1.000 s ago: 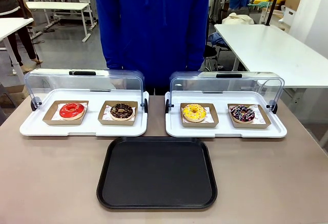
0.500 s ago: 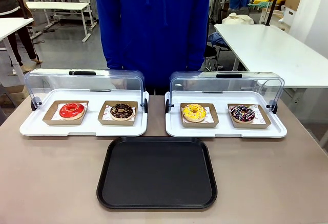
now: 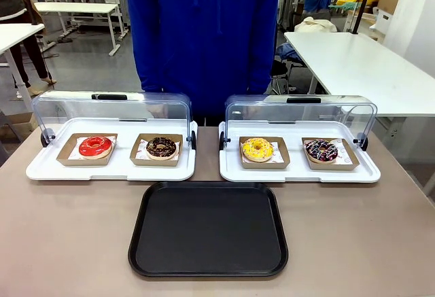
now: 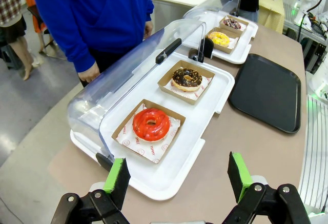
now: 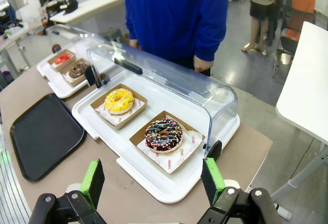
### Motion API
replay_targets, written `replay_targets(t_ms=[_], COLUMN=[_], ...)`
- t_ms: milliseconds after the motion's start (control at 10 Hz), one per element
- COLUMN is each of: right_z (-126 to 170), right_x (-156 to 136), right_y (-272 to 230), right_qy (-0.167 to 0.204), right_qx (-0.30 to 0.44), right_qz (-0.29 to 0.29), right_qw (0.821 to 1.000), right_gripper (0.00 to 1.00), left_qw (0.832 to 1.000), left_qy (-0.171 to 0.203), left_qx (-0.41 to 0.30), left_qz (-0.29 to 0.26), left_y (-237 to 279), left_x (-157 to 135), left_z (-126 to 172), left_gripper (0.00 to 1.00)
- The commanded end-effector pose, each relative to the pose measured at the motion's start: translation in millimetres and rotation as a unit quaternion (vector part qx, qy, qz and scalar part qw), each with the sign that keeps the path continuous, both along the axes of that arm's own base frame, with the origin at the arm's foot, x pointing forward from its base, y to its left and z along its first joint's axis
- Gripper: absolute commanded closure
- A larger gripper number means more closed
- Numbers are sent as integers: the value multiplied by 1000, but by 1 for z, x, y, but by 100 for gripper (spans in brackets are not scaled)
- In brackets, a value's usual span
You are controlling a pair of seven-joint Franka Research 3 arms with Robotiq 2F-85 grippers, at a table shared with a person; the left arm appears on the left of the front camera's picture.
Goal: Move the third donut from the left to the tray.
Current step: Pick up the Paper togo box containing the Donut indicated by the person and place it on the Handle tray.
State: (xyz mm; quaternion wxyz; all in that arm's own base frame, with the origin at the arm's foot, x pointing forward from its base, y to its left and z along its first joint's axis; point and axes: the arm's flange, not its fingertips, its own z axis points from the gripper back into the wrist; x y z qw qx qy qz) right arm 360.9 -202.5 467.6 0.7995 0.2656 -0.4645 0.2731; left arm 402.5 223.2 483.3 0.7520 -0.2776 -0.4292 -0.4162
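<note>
So the ring donut with bright yellow glaze and sprinkles (image 3: pixel 257 149) sits in its shallow square brown cardboard holder (image 3: pixel 264 163) on the left half of the right-hand white tray (image 3: pixel 299 172). The tray's clear domed lid (image 3: pixel 299 110) is tipped back on the far side. The big flat black plastic tray (image 3: pixel 208 229) lies empty on the brown worktop (image 3: pixel 68 242), just near of both white trays. The left pincer (image 4: pixel 178 177) and right pincer (image 5: pixel 152 179) both hang wide open with nothing in them, well short of the donuts. What could go wrong from here: the holder's wall is low and thin, so a pinch on one edge could probably fold it or tilt it and let the donut slide out. Closing on the donut itself would likely smear the glaze. A high approach from the near side risks knocking the lid, and the chocolate donut with coloured sprinkles (image 3: pixel 321 150) just to the right could get nudged.
</note>
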Motion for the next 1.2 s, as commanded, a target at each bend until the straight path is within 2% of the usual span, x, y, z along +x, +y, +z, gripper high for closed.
replay_targets(t_ms=[0, 1100], right_z=[1, 1], right_x=[4, 4], right_y=[-1, -1], right_qy=[-19, -19], right_qx=[3, 3], right_qz=[3, 3], right_qw=[1000, 1000], right_gripper=[0, 0], left_qw=[1000, 1000], left_qy=[4, 4], left_qx=[-1, -1], left_qz=[-2, -2], left_y=[-1, -1], left_x=[-2, -2], left_z=[2, 2], left_gripper=[0, 0])
